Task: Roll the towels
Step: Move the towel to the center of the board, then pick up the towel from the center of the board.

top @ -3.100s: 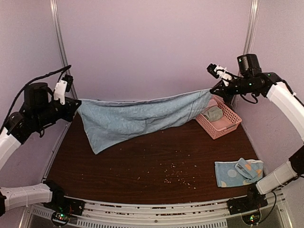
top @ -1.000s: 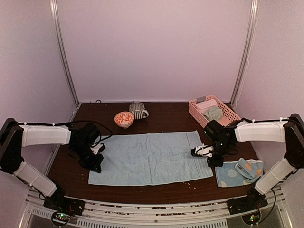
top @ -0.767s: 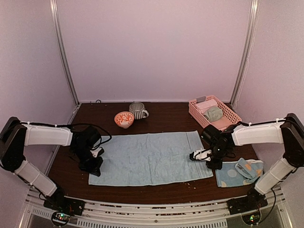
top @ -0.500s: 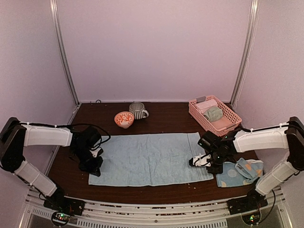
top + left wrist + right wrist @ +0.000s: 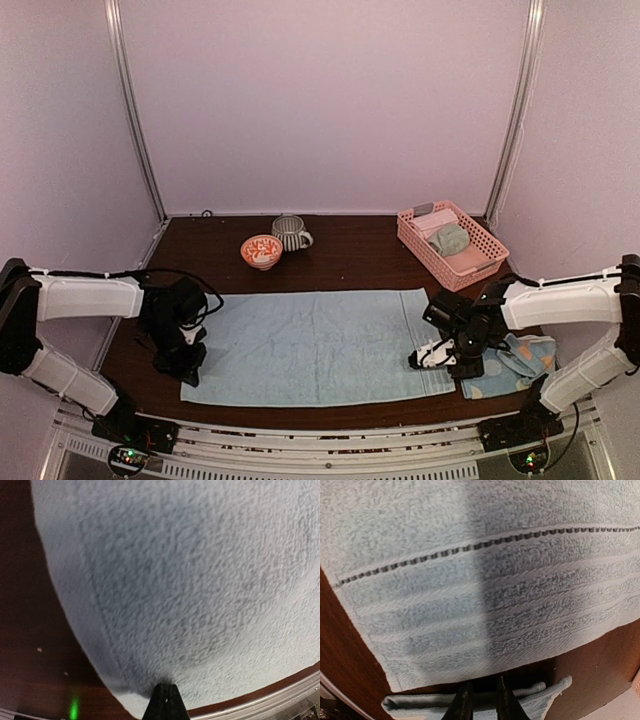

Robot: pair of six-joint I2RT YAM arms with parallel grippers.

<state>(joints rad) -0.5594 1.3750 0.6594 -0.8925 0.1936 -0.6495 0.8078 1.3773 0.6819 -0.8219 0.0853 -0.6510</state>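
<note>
The towel (image 5: 310, 335) lies spread flat on the table (image 5: 340, 255), nearer the arms than the basket (image 5: 480, 262). The left pincer (image 5: 165, 696) is clenched on the corner farthest from the basket. The right pincer (image 5: 432, 355) is parted, holding nothing, by the hem at the end nearest the basket, just beside a dotted towel (image 5: 520, 362). It looks like soft, light terry that will sag and bunch rather than slip. I'd take it by both corners of one short end, so the roll starts even.

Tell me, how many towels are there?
4 visible: a light blue towel spread flat, a dotted towel at its right end, a grey-green towel and a pink towel in the basket, which may hide more.
</note>
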